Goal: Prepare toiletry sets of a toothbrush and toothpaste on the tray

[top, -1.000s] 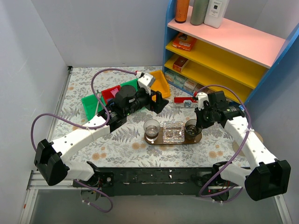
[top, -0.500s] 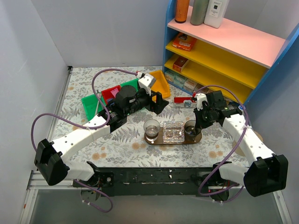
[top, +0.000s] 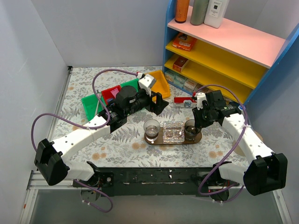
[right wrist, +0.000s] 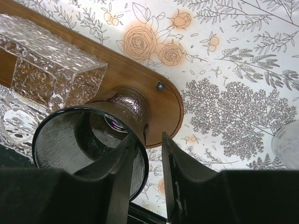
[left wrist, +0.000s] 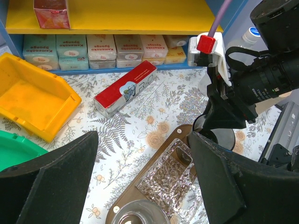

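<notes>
Left gripper (top: 159,103): fingers spread wide with nothing between them, hanging above the tabletop just past the far rim of the tray (right wrist: 140,74).
Right gripper (right wrist: 149,140): fingers drawn close with a thin gap showing, set at the rim of the dark cup (right wrist: 88,135). I cannot tell whether they pinch its wall.
Under the right gripper: the dark cup stands on one end of the tray, with the ribbed glass dish (right wrist: 42,60) next to it.
Below the left gripper, nearer the arm bases: the clear cup (top: 152,128) on the tray's other end.
Toothpaste (top: 114,90): a small pink patch in the red bin (top: 106,95), probably the magenta tube, lying back behind the left gripper beside that arm. No blue tube shows in any view.
Long axis: the patch is too small to tell.
Nearer arm: the left, by my reckoning. The right gripper is well apart from the red bin.
Left wrist view alone: the yellow bin (left wrist: 32,100) off to the gripper's left and the red carton (left wrist: 125,88) ahead of it. The red bin is out of frame.
Top view alone: the red bin's contents.
Right wrist view alone: how close the fingers sit to the cup rim.
</notes>
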Robot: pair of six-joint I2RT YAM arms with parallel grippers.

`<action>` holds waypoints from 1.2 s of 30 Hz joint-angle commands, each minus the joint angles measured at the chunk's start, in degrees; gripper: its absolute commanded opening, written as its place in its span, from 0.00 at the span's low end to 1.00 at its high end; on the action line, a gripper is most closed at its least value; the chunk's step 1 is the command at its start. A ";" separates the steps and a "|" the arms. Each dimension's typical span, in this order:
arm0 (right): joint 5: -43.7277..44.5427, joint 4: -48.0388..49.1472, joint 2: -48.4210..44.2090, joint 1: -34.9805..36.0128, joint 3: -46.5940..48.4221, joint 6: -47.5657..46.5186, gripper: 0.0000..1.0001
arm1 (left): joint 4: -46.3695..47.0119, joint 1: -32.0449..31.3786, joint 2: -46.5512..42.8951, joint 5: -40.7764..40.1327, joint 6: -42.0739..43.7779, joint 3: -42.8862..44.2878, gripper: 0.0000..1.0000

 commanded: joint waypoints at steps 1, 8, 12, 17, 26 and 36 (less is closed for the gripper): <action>1.54 0.46 -0.47 0.25 2.36 0.67 0.43 | 0.06 0.36 -0.25 0.35 0.84 -0.74 0.79; 3.74 -2.44 -0.64 0.16 4.21 4.09 0.55 | -0.11 0.36 -0.08 0.70 0.84 -0.82 0.80; 3.92 -4.02 -0.64 0.42 3.42 7.69 0.57 | -0.11 0.36 -0.25 0.79 0.84 -0.91 0.80; 5.76 -4.81 -2.22 0.86 3.59 10.16 0.57 | -0.11 0.36 -0.25 0.88 0.84 -1.09 0.80; 7.44 -8.23 -3.28 1.92 4.29 13.85 0.53 | -0.20 0.36 -0.25 0.97 0.84 -1.00 0.80; 7.43 -8.15 -2.93 3.41 4.12 15.17 0.33 | -0.03 0.36 -0.25 0.88 0.75 -1.26 0.80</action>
